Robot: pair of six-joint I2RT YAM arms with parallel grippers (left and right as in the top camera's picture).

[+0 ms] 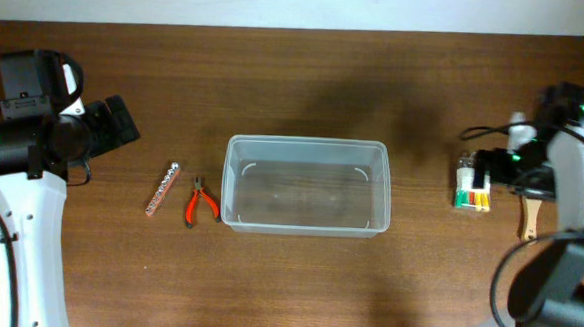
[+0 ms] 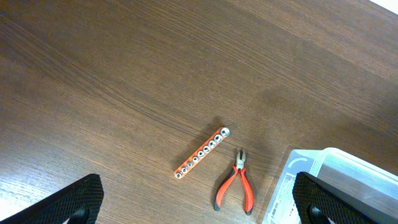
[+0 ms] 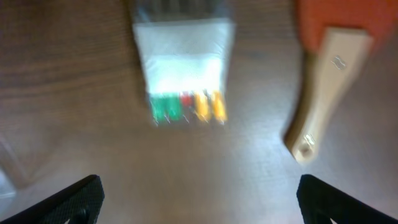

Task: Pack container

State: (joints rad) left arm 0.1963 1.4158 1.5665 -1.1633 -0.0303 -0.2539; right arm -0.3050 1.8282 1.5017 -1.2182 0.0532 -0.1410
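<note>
My left gripper (image 2: 199,202), spread and empty, hangs nearest the orange studded strip (image 1: 162,189) and red-handled pliers (image 1: 203,201). Both lie just left of the clear plastic rectangular container (image 1: 233,180), which sits mid-table with its long axis crosswise. Further right, my right gripper (image 3: 199,199), also spread, hovers over a green-and-yellow bit pack (image 1: 473,188) on bare wood.

A dark brown wooden table (image 1: 296,284) with fine grain running along its length fills nearly the whole overhead view, evenly lit with only soft, faint shadows, and beyond its far edge lies a plain pale off-white strip (image 1: 280,3), wall or floor unclear.
</note>
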